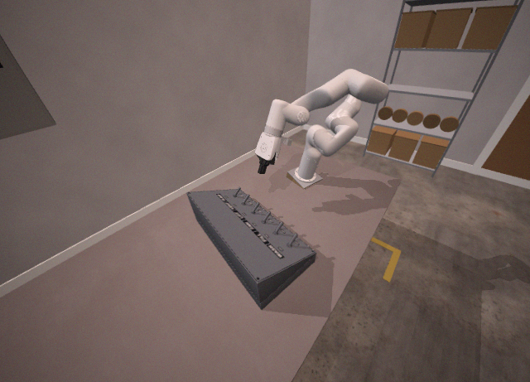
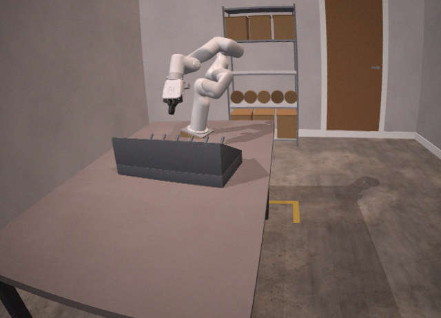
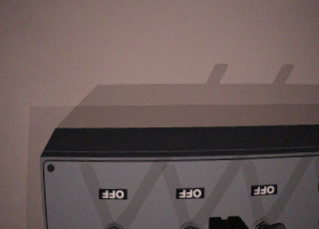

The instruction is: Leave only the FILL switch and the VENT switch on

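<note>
gripper (image 1: 262,169) hanging shut on nothing, centre frame — above console (image 1: 239,245) | switches (image 1: 267,217) being untouched | progress: flips apparently all remaining — positions unreadable

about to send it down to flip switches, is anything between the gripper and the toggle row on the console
Nothing visible. The shut black gripper hangs in open air above the far end of the dark grey wedge-shaped console, apart from its metal toggle switches.
</note>
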You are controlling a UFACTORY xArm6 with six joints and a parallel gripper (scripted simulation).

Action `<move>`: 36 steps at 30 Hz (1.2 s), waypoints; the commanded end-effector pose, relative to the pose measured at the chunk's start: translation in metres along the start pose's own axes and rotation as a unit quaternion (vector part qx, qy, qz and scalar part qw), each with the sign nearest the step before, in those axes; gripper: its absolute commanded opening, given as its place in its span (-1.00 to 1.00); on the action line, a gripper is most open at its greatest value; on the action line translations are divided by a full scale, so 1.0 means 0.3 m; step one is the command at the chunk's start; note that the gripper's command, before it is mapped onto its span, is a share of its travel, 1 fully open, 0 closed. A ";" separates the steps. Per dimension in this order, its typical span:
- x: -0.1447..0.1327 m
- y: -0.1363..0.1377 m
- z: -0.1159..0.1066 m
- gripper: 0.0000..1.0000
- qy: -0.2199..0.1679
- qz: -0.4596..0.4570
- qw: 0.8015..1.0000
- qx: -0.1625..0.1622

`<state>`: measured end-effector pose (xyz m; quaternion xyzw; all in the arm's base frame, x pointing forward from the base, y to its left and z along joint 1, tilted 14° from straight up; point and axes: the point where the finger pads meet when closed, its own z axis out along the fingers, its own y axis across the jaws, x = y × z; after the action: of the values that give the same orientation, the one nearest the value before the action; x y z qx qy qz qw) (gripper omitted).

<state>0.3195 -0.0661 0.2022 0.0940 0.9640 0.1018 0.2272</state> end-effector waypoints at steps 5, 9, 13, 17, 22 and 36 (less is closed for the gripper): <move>-0.003 0.000 -0.004 -1.00 -0.002 0.000 1.000 0.000; -0.003 0.000 -0.004 -1.00 -0.002 0.000 1.000 0.000; -0.003 0.000 -0.004 -1.00 -0.002 0.000 1.000 0.000; -0.003 0.000 -0.004 -1.00 -0.002 0.000 1.000 0.000; -0.003 0.000 -0.004 -1.00 -0.002 0.000 1.000 0.000; -0.003 0.001 0.019 -1.00 -0.002 0.000 1.000 0.000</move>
<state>0.3203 -0.0654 0.1996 0.0940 0.9639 0.1017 0.2272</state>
